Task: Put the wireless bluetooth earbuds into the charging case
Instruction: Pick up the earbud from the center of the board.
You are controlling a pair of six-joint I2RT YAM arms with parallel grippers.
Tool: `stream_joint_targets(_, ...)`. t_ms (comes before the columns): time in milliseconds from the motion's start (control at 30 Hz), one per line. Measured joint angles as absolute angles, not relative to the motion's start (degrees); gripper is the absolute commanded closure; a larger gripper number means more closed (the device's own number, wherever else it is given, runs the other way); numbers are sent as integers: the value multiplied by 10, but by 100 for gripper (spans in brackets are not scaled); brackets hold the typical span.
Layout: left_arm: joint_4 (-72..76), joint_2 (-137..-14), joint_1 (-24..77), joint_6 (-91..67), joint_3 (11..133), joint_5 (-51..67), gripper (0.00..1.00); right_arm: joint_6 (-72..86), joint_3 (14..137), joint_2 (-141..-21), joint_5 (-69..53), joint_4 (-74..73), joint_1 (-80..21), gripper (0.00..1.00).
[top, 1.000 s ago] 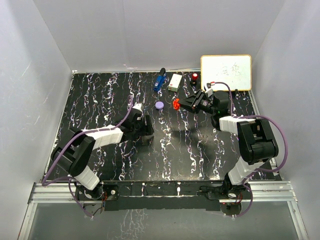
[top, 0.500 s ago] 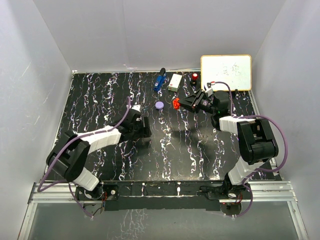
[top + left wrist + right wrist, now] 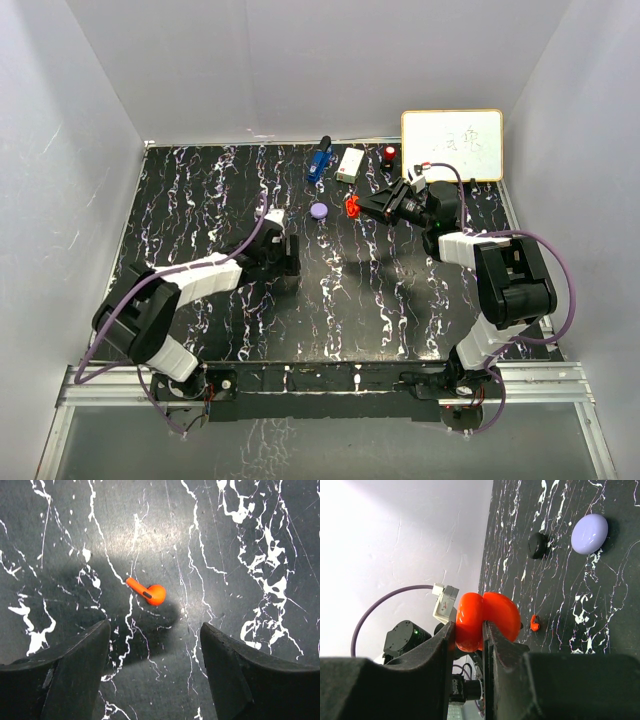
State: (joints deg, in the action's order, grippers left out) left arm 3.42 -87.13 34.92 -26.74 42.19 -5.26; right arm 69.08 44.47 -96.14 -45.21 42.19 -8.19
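A small red-orange earbud (image 3: 148,592) lies on the black marbled table, just ahead of my left gripper (image 3: 154,628), which is open and empty above it. The earbud also shows in the right wrist view (image 3: 534,622). My right gripper (image 3: 469,629) is shut on the red charging case (image 3: 496,611), whose two rounded halves stand apart, held above the table. In the top view the case (image 3: 351,207) is at the tip of my right gripper (image 3: 362,208). My left gripper (image 3: 288,250) hides the earbud there. A small dark round piece (image 3: 537,545) lies on the table.
A lavender puck (image 3: 319,211) lies between the arms, also in the right wrist view (image 3: 590,533). At the back stand a blue object (image 3: 319,160), a white box (image 3: 350,164), a small red-topped item (image 3: 389,154) and a whiteboard (image 3: 452,144).
My left arm has shifted a little to the left, its gripper still low over the table. The right arm has stayed put with the case in it.
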Motion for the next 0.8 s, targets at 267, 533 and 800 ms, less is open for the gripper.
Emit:
stream_joint_targets(267,66,-927,330,-235,452,-49,28,691,445,-961,-452,422,-82,100)
stream_joint_targets(533,102,-952,312,-221,466,-21,27,691,445,-961,-452,422,-82,100)
stream_joint_targets(800,114,-982,304,-203,496,46,28,691,445,-961,-453,422,-82,100)
